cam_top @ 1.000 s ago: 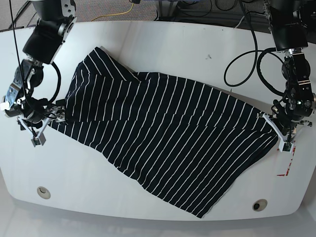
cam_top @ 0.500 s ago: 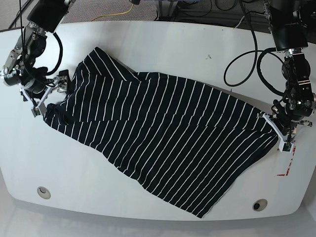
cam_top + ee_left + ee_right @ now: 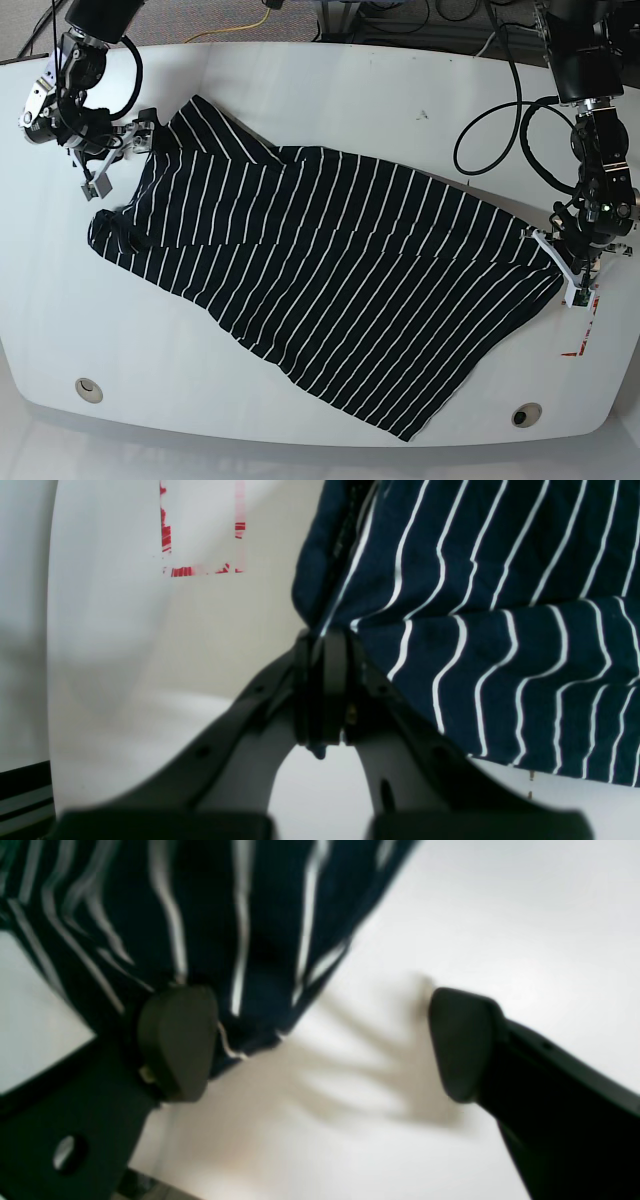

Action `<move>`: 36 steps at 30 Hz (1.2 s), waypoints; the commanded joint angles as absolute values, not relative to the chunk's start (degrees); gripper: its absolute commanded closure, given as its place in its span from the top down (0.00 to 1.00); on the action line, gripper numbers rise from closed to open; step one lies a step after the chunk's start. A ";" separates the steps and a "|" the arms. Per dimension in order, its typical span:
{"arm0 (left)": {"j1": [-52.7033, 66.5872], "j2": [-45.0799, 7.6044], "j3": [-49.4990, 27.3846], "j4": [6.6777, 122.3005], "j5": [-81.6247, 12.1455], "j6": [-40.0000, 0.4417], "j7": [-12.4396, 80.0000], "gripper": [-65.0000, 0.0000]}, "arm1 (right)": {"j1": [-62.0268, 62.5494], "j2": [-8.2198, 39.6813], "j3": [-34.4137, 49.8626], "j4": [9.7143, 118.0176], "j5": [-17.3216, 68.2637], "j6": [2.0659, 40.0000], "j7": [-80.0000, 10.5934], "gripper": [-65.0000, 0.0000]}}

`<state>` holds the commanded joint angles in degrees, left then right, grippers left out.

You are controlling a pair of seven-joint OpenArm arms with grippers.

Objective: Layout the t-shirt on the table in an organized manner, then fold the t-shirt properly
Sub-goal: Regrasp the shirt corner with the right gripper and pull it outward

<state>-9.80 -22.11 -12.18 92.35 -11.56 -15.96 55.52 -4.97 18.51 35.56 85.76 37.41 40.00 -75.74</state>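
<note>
The t-shirt [image 3: 330,275] is seen as a very dark navy fabric crossed by thin white stripes, spread mostly flat across the middle of the table [image 3: 350,85]. Small folds are visible near its upper left corner and a rumpled lump at its left edge. Its long axis is laid diagonally in the base view, from the upper left corner down to a point near the front edge at lower right.

Bare white tabletop is left along the far edge, at the front left and in a narrower strip along the right side. The cloth's lowest corner is brought close to the front rim, between the two round holes [image 3: 88,389] and nearer the right-hand one. A red marking [image 3: 578,348] is seen on the table just beside the shirt's right edge.

The left gripper [image 3: 322,645] is closed with its jaws pressed together on the shirt's right edge, a fold of striped cloth being pinched between them. The right gripper [image 3: 320,1040] is held wide apart just above the table at the shirt's upper left corner; one pad [image 3: 177,1040] is set against the cloth edge, the other over bare table, and nothing is clamped.
</note>
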 joint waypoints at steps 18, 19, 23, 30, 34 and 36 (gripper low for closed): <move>-9.71 -22.11 -12.18 92.35 -11.56 -15.96 55.43 0.00 | -5.32 15.34 30.90 84.88 37.41 40.00 -76.00 1.00; -9.71 -22.11 -12.18 92.18 -11.56 -15.96 55.43 0.00 | -5.41 15.08 29.85 84.88 37.41 40.00 -76.00 1.00; -9.71 -22.11 -12.18 91.21 -11.65 -15.96 55.34 0.00 | -5.49 14.11 28.26 84.88 37.41 40.00 -76.00 1.00; -9.71 -22.11 -12.26 90.95 -11.65 -15.96 55.34 0.00 | -6.11 13.05 28.26 84.88 37.41 40.00 -76.00 1.00; -9.71 -22.11 -12.26 90.95 -11.65 -15.96 55.34 0.00 | -6.29 13.05 28.44 84.97 37.41 40.00 -75.82 0.77; -9.71 -22.11 -12.26 90.95 -11.65 -15.96 55.34 0.00 | -6.37 13.05 28.53 84.97 37.41 40.00 -75.82 0.66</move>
